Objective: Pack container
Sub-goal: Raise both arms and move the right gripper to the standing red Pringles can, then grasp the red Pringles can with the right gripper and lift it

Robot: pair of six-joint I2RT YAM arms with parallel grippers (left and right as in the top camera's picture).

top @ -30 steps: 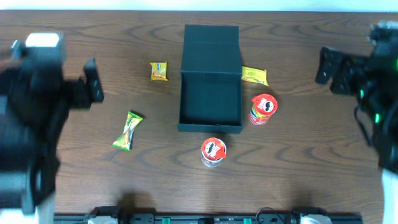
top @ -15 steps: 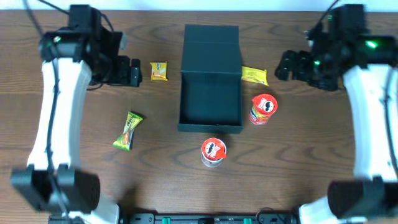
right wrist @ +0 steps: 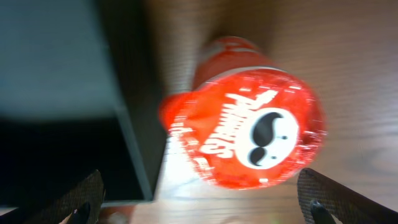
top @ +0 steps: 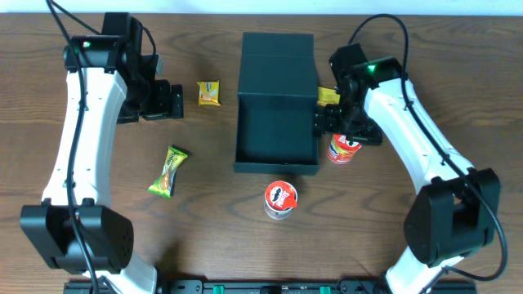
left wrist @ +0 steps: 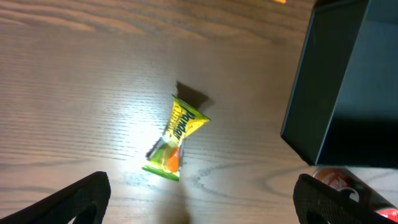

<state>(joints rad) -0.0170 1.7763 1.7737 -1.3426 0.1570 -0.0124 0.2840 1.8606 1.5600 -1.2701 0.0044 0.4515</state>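
The dark container (top: 276,131) stands open mid-table, its flap lid (top: 278,55) laid back. In the right wrist view the container wall (right wrist: 127,93) is left of a red snack can (right wrist: 249,134). My right gripper (top: 343,129) hovers open right over this can (top: 346,149), empty, with fingers wide (right wrist: 205,208). My left gripper (top: 175,100) is open and empty, left of a yellow packet (top: 209,93). The left wrist view shows a green-yellow packet (left wrist: 174,138) ahead of the open fingers (left wrist: 202,208) and the container (left wrist: 348,81) at right.
A second red can (top: 279,198) stands in front of the container and also shows in the left wrist view (left wrist: 339,183). The green packet (top: 169,171) lies at front left. Another yellow packet (top: 328,96) lies behind the right arm, partly hidden.
The right arm has swung left from the table's right side to above the can beside the container. The left arm has settled near the yellow packet. No object has moved.
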